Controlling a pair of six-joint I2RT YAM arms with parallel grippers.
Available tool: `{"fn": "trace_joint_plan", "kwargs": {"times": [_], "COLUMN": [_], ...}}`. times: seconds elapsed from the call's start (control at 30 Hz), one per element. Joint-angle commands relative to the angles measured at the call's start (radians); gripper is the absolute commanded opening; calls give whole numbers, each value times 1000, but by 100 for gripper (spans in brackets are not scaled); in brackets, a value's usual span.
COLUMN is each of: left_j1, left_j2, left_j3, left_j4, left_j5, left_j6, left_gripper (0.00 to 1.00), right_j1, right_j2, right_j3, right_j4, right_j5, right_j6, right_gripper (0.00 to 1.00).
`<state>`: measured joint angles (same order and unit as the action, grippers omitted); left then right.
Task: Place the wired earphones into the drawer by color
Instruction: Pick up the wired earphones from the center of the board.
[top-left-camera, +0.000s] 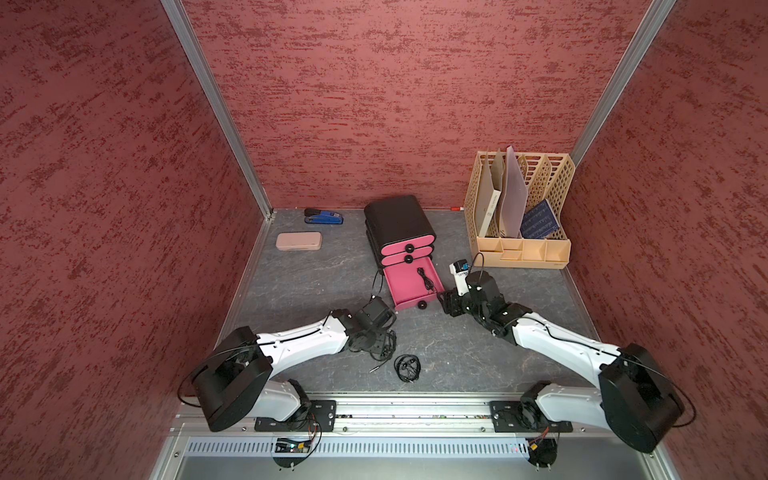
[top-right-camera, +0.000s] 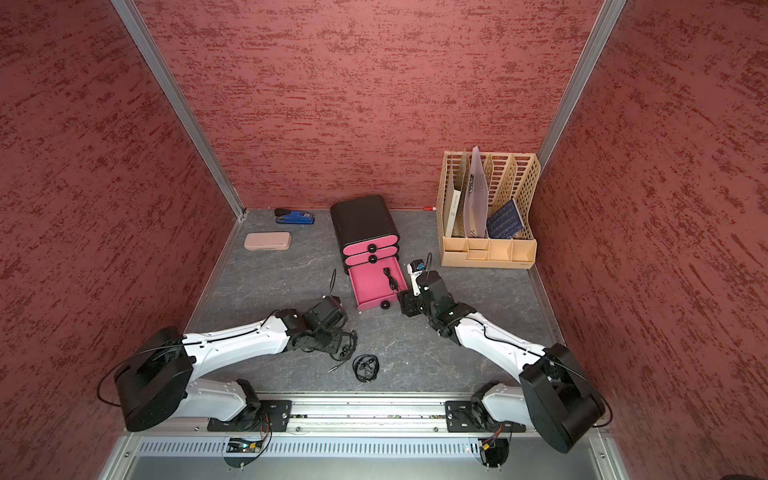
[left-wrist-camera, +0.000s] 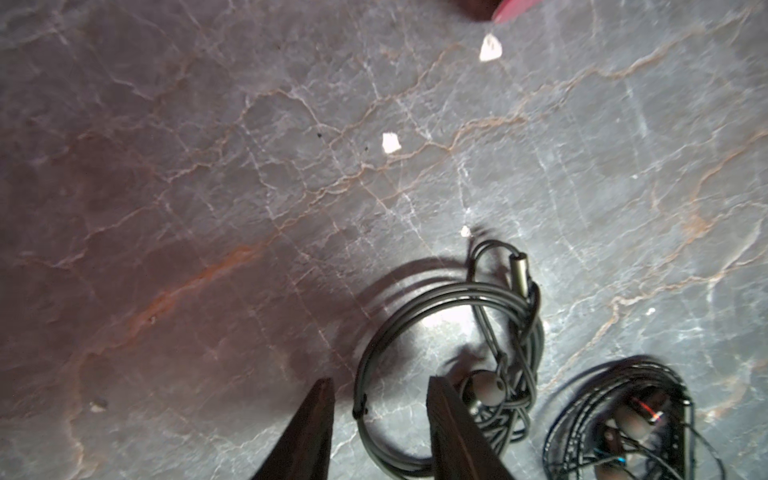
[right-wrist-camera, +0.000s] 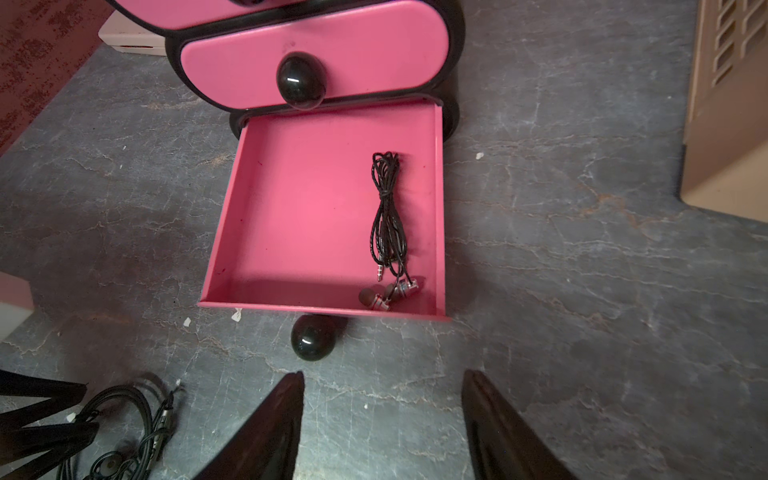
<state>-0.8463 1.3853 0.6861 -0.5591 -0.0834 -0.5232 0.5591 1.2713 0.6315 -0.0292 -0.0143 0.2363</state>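
Earphone coil (right-wrist-camera: 388, 224) inside lowest drawer (right-wrist-camera: 299, 208)

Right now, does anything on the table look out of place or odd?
Small white scraps lie scattered on the gray tabletop before the open bottom drawer, like debris. One jack plug trails straight out beside the black earphone coils. Nothing looks damaged.

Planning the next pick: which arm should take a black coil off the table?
Probably left. The left fingers straddle the cable of one black coil, the second coil beside it. The right fingers hang empty at the knob of the open drawer, away from both.
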Motion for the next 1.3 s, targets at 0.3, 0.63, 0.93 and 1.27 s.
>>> {"fn": "trace_joint_plan", "kwargs": {"times": [0.3, 0.63, 0.93, 1.27], "left_j1": [5, 4, 5, 26], "left_j2": [54, 47, -12, -163], "left_j3": [-2, 2, 30, 83], "left_j4": [9, -15, -60, -97], "left_j5": [6, -3, -40, -102], "left_j6": [2, 0, 1, 29], "left_gripper": [21, 1, 0, 0], "right_j1": [-5, -4, -4, -3], "right_j2": [-4, -10, -21, -58], "right_j3": [-8, -10, -11, -29], "right_j4": [20, 17, 16, 28], "right_j5": [12, 14, 19, 43], "right_j6": [3, 4, 2, 2], "right_gripper": [65, 65, 65, 65]}}
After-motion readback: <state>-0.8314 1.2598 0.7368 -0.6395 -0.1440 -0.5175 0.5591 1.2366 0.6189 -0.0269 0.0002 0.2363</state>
